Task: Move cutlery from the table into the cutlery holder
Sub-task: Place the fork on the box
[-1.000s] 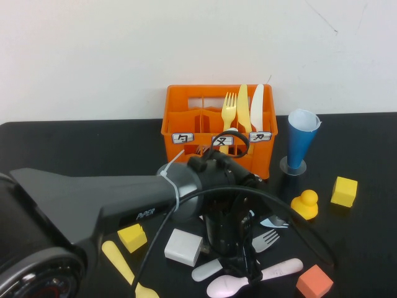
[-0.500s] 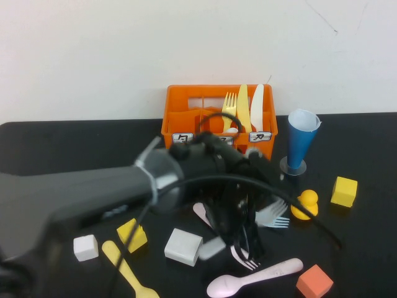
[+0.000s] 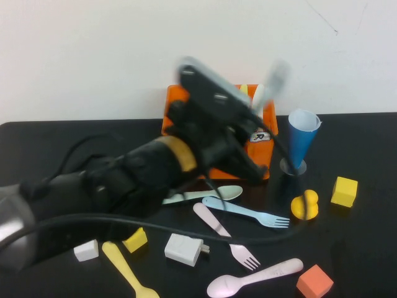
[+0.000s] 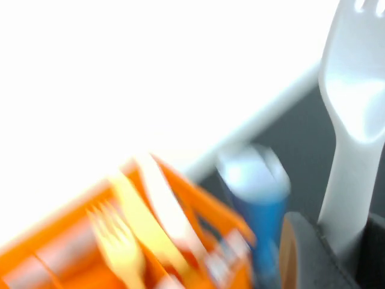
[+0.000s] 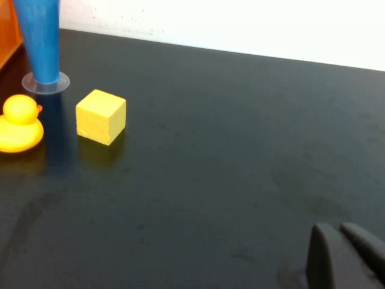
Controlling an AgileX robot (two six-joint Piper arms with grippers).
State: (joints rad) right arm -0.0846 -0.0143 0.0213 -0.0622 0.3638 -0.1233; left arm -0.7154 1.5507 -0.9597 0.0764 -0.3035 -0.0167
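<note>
**Above the crate: left arm lifting a pale fork**

Over the orange cutlery holder (image 3: 263, 162), near the back edge of the table (image 3: 366, 143), the left gripper (image 4: 352, 238) is hanging in the air with its jaws clamped on the handle of a pale grey fork (image 4: 355, 108). The fork is standing nearly upright out of the grip, tines up; in the high view it is showing only as a blurred pale streak above the crate's right end. The arm itself is crossing in front of most of the crate and hiding its compartments. A yellow fork (image 4: 117, 244) and a yellow knife (image 4: 141, 220) are sticking up inside the holder.

Just right of the holder a blue cone cup (image 3: 301, 141) is standing on the table. In front of it a yellow rubber duck (image 3: 304, 205) and a yellow cube (image 3: 344, 190) are sitting towards the right edge.

More cutlery is lying on the table in front of the crate: a pale green spoon (image 3: 205, 194), a pale blue fork (image 3: 248, 213), a pink fork (image 3: 226, 236), a pink spoon (image 3: 254, 278) near the front edge, and a yellow spoon (image 3: 127, 270) towards the front left. Among them are lying a white block (image 3: 183, 248), a small white cube (image 3: 85, 249), a second yellow cube (image 3: 134, 239) and an orange cube (image 3: 315, 280).

The right gripper (image 5: 346, 256) is hanging still well above the bare right part of the table, its two dark fingers pressed together.
</note>
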